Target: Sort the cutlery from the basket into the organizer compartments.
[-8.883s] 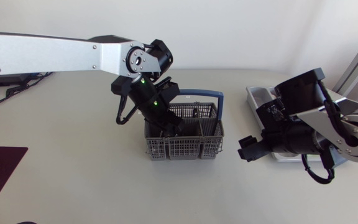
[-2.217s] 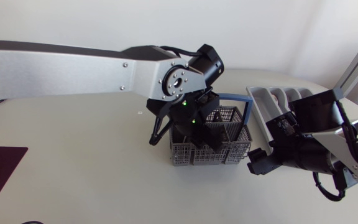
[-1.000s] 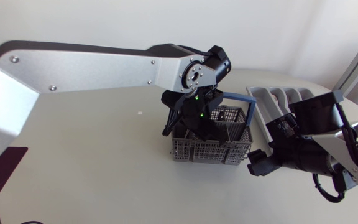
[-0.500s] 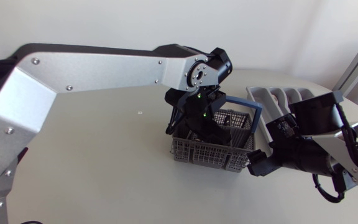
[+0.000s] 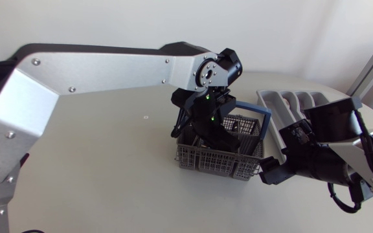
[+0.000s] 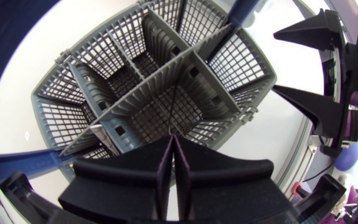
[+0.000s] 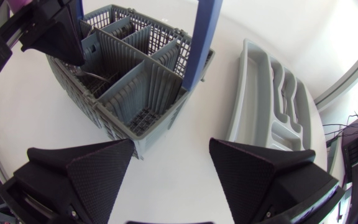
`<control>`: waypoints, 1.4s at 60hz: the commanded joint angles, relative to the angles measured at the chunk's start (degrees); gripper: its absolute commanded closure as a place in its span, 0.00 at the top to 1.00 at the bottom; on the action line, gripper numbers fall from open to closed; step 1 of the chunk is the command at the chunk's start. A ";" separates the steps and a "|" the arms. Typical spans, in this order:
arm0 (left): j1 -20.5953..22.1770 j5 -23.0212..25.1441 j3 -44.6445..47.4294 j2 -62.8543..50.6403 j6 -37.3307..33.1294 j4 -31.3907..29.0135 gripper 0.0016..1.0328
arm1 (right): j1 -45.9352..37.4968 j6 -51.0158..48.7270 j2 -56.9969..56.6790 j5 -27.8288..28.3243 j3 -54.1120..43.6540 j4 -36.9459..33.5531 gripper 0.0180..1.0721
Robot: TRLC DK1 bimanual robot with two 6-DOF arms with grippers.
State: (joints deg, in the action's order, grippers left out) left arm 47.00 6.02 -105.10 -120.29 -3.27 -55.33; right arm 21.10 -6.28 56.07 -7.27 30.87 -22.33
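My left gripper (image 6: 171, 139) has dragged the grey mesh basket (image 5: 215, 166) closer to my open right gripper (image 7: 171, 149), pinching thin silver cutlery (image 6: 174, 109) for lifting.

Pale beige table (image 5: 96, 168), smooth matte top, soft even light, faint shadows

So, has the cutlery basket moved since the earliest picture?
Yes: the basket has slid right across the table, closer to the organizer, and now sits slightly skewed.

- Silver-grey metal left arm (image 5: 109, 71) with small round screws (image 5: 72, 90), a black joint (image 5: 228, 63) and tiny green lights (image 5: 207, 98).
- Black right arm (image 5: 322, 158) with looping black cables (image 5: 339, 196) and broad black wedge fingers (image 7: 98, 168).
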 commanded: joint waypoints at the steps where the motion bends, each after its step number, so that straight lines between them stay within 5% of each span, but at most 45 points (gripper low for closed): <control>1: 0.37 0.66 1.39 3.48 -1.74 -3.20 0.10 | -0.80 -0.66 -2.11 -0.29 -0.99 0.35 0.83; 9: 0.37 0.75 3.32 8.67 -3.06 -0.66 0.26 | -0.54 -0.66 -4.66 -0.29 0.06 -0.52 0.83; 31: -2.27 0.75 15.89 21.50 -7.46 4.62 0.37 | 4.82 1.36 -8.00 6.48 6.57 -4.13 0.83; 52: -8.77 0.75 37.77 31.78 -13.70 18.42 0.37 | 12.38 6.81 7.73 6.48 12.63 2.38 0.83; 76: -11.41 0.75 47.35 31.78 -15.63 33.89 0.37 | 17.39 15.16 22.85 2.87 21.95 -0.35 0.82; 84: -11.41 0.75 47.88 30.90 -15.72 34.94 0.37 | 17.31 16.92 26.89 3.49 23.80 -1.05 0.76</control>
State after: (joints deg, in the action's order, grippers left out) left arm 36.05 6.44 -58.67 -89.60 -18.06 -21.21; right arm 37.95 7.84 80.29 -4.12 53.32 -22.41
